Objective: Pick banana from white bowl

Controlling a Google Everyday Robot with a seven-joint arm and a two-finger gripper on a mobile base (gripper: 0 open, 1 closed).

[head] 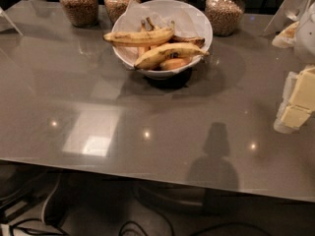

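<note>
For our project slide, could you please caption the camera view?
Gripper at far right, apart from the white bowl where the plump curved banana lies in front of a straighter banana.

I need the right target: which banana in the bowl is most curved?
The front banana, plump, with dark tips; the long banana behind it is straighter. The gripper hangs at the right edge, away from the bowl.

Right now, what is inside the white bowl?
The white bowl holds paper lining, the plump curved banana in front, a longer brown-streaked banana behind, small orange-tinted bananas half-hidden beneath. Its bottom is covered. The gripper hangs at the right edge.
</note>
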